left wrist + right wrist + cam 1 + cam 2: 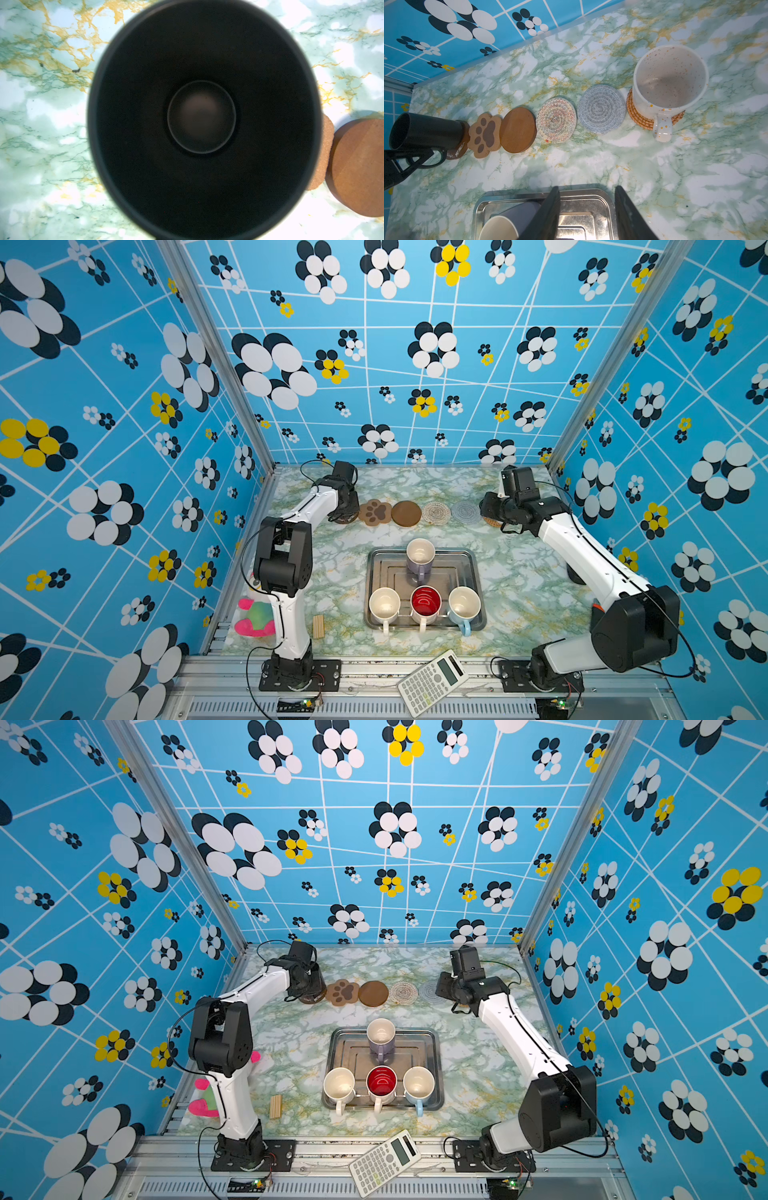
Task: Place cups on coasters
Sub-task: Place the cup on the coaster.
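Note:
A black mug fills the left wrist view. It stands with its base on the brown disc coaster at the left end of the coaster row, and my left gripper is shut on its handle. A speckled cream mug sits on the rattan coaster at the right end. My right gripper hangs open and empty beside that mug. Between them lie the paw-print coaster, a second brown disc, the cream crocheted round and the grey-blue round, all bare.
A rectangular metal tray in the middle holds a lavender mug, a white mug, a red-lined mug and a light blue mug. A plush toy, wooden block and calculator lie near the front.

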Controlling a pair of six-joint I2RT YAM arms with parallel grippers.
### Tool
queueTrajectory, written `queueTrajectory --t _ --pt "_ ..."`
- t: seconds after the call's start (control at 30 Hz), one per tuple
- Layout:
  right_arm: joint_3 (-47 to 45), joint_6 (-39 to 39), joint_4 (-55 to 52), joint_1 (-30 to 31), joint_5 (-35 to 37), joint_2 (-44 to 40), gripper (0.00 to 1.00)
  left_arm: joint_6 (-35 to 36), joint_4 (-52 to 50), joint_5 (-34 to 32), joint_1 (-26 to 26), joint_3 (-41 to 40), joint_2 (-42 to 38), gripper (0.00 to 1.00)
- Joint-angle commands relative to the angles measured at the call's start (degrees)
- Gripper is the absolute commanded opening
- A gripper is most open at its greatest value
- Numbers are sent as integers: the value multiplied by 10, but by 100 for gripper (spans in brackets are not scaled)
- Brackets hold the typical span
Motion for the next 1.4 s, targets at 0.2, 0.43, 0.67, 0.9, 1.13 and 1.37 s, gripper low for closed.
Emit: queueTrajectory --t 0.2,0.43,0.67,0.9,1.13,1.37 --pt "12 10 -10 5 -9 7 45 9 32 -26 7 -6 -16 0" --pt "12 12 -9 5 -12 8 45 7 36 -29 8 -20 -22 0" --pt "12 12 -10 5 -15 8 45 6 36 -26 9 -22 -19 0" --pt "12 14 -10 5 -15 8 47 6 29 -25 10 -18 -17 0" --pt "12 14 -10 5 -15 6 48 6 16 -23 9 -15 -18 12" --pt "11 14 -10 5 -17 5 49 6 10 -23 9 -16 -22 21"
